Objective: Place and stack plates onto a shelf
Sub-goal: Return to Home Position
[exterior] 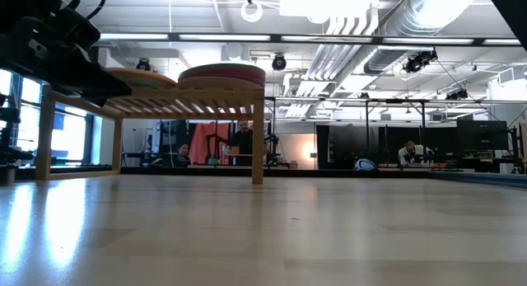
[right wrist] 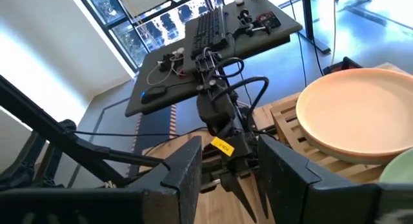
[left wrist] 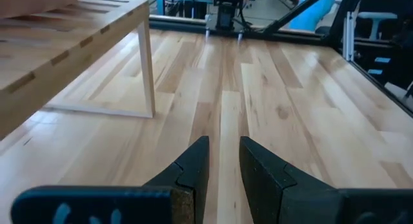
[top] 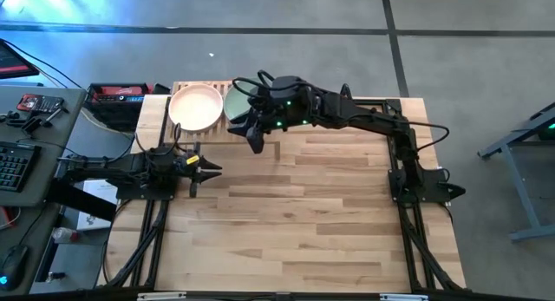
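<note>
The light-wood slatted shelf (top: pixel 212 132) stands at the table's far left. Two plate stacks rest on its top. The left stack shows a peach plate (top: pixel 195 106) (right wrist: pixel 358 114) on top. The right stack shows a mint green plate (top: pixel 236 100) on top, with magenta rims (exterior: pixel 222 74) below it. My right gripper (top: pixel 253 138) (right wrist: pixel 226 179) hangs open and empty above the shelf's near edge, beside the mint green plate. My left gripper (top: pixel 206 169) (left wrist: pixel 224 166) is low over the table near the left edge, open, with nothing between its fingers.
The shelf's legs (left wrist: pixel 147 69) stand on the butcher-block tabletop (top: pixel 312 223), which stretches bare toward the near and right edges. A side desk with a keyboard (top: pixel 13 166) and tools sits beyond the left edge. People sit far off in the room (exterior: pixel 240 142).
</note>
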Robot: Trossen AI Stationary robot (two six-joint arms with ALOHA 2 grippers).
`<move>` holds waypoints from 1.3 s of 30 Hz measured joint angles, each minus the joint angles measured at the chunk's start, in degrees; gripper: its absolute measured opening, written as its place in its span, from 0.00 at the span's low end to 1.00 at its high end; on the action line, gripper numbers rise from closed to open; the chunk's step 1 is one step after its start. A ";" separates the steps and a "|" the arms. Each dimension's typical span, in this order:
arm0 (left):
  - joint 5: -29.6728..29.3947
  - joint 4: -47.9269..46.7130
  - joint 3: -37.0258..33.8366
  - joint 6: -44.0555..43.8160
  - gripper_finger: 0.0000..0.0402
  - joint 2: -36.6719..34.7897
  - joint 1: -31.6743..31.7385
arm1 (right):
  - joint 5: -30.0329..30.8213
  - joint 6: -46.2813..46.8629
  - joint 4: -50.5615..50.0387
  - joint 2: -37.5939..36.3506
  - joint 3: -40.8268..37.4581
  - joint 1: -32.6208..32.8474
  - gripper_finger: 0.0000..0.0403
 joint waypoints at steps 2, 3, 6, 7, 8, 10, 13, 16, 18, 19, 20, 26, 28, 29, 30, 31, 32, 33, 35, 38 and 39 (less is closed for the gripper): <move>-0.21 -0.01 0.00 0.02 0.18 0.00 0.00 | 0.01 0.40 -0.19 -0.35 0.03 0.00 0.33; -0.27 -0.07 0.00 0.01 0.18 0.01 0.00 | 0.01 0.46 -0.29 -0.43 0.03 0.00 0.33; -0.44 -0.05 0.00 0.12 0.18 0.01 0.00 | 0.02 0.72 -0.23 -1.08 0.01 0.00 0.33; -0.44 -0.05 0.00 0.12 0.18 -0.01 0.00 | 0.02 1.43 0.07 -1.32 0.01 0.00 0.33; -0.44 -0.11 0.00 0.10 0.18 0.01 0.00 | 0.01 1.91 0.07 -1.72 0.01 -0.04 0.33; -0.63 -0.17 0.00 -0.24 0.18 0.00 0.00 | 0.02 2.54 0.10 -2.32 0.01 -0.04 0.33; -0.63 0.12 0.00 -1.74 0.18 0.01 0.00 | 0.00 1.77 -0.17 -3.80 -0.03 -0.04 0.33; -0.65 0.43 0.00 -2.49 0.18 0.01 -0.02 | -0.63 -0.09 -0.87 -6.13 -0.01 0.03 0.33; -0.66 0.48 0.00 -1.88 0.18 0.01 -0.02 | -0.81 -1.58 -2.50 -7.68 -0.01 0.11 0.33; -0.66 0.52 0.00 -1.25 0.18 0.01 0.00 | -0.74 -2.46 -3.28 -8.55 -0.01 0.11 0.33; -0.63 0.46 0.00 -0.71 0.18 0.01 0.00 | -0.42 -3.03 -4.95 -9.40 -0.01 0.13 0.33; -0.63 0.15 0.00 -0.04 0.18 -0.01 0.00 | 7.18 -7.70 -11.98 -14.47 0.03 1.12 0.33; -0.63 0.10 0.00 -0.63 0.18 0.01 0.00 | 10.61 -8.80 -14.88 -15.41 0.03 2.13 0.33; -0.63 0.12 0.00 -1.10 0.18 -0.01 0.00 | 12.18 -8.97 -16.28 -15.77 0.03 2.60 0.33; -0.61 0.06 0.00 -1.44 0.18 0.01 0.00 | 13.97 -9.04 -17.91 -16.10 0.02 3.10 0.33; -0.61 -0.02 0.00 -1.69 0.18 -0.01 0.00 | 15.51 -9.06 -19.51 -16.35 0.01 3.46 0.33; -0.61 -0.03 0.00 -2.18 0.18 0.01 0.00 | 16.82 -9.08 -20.64 -16.78 0.00 3.64 0.33; -0.61 -0.08 0.00 -2.80 0.18 -0.01 0.00 | 17.75 -9.19 -21.95 -17.20 -0.03 3.60 0.33; -0.61 -0.15 0.00 -3.50 0.18 0.01 -0.01 | 18.20 -10.25 -22.77 -18.02 -0.03 3.11 0.33; -0.59 -0.36 0.00 -4.54 0.18 0.03 0.00 | 14.49 -12.29 -23.30 -19.54 -0.07 1.33 0.33; -0.59 -0.51 0.00 -4.51 0.18 0.03 0.00 | 12.68 -12.83 -23.64 -20.13 -0.07 0.46 0.33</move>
